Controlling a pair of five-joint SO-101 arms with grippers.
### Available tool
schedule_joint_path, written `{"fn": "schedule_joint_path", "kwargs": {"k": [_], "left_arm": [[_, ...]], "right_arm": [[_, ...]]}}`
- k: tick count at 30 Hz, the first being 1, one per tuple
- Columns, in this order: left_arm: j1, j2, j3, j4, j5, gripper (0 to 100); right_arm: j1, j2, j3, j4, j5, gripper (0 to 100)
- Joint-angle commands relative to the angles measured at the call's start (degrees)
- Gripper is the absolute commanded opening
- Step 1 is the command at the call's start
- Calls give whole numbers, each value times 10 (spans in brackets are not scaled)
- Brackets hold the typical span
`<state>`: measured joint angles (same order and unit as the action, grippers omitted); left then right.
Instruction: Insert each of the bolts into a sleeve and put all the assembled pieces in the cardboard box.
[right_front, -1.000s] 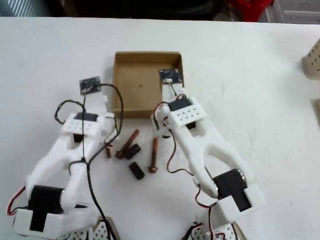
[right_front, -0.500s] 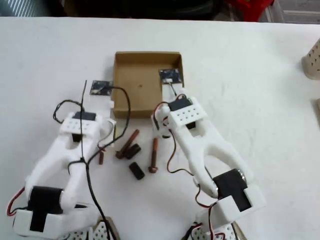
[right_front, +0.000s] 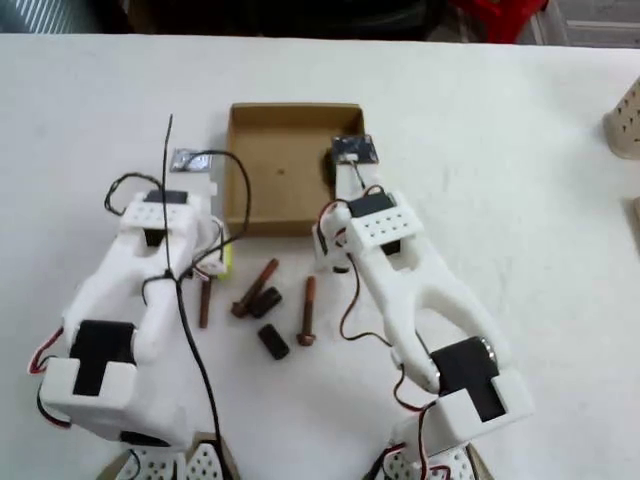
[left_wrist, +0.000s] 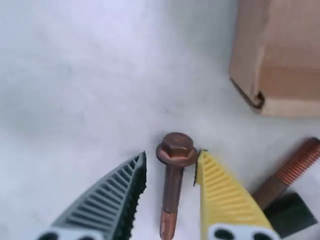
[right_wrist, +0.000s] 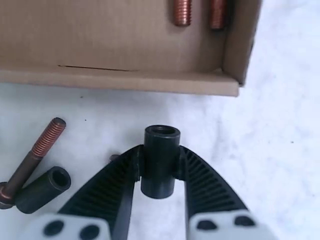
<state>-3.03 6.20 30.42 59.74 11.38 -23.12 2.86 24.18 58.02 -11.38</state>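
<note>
Plainly: coppery flanged bolt (left_wrist: 171, 192), seven o'clock of cardboard box (right_front: 280, 190), between released left claw (left_wrist: 172, 156); black sleeve (right_wrist: 160, 167) clenched by right claw (right_wrist: 160, 150).

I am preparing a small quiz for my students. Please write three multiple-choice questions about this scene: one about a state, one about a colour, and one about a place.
1. What is the state of the right gripper?
A. open and empty
B. shut on a sleeve
C. shut on a screwdriver

2. What colour is that sleeve?
A. black
B. copper
C. white

3. Where is the bolt at the left gripper?
A. standing upright inside a cup
B. lying on the table between the open fingers
C. hanging from a cable

Answers:
1. B, because the ribbed fingers press on both sides of the sleeve.
2. A, because its whole body is black.
3. B, because the bolt lies flat on the white surface, with a gap on one side.
</note>
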Motion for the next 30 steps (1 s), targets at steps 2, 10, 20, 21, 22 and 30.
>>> {"fn": "schedule_joint_path", "kwargs": {"k": [2, 10, 20, 21, 22, 30], "left_arm": [[-8, -2, -21, 11, -2, 133], [-5, -2, -4, 11, -2, 113], [41, -2, 32, -8, -2, 109], [40, -2, 34, -24, 0, 109], [39, -2, 35, -33, 0, 109], [35, -5, 36, -42, -2, 21]], "right_arm": [[6, -34, -4, -2, 4, 17], [6, -32, -4, -3, 4, 17], [6, -34, -4, -3, 7, 17], [6, -34, -4, -3, 7, 17], [6, -34, -4, -3, 7, 17], [2, -34, -4, -3, 4, 17]]}}
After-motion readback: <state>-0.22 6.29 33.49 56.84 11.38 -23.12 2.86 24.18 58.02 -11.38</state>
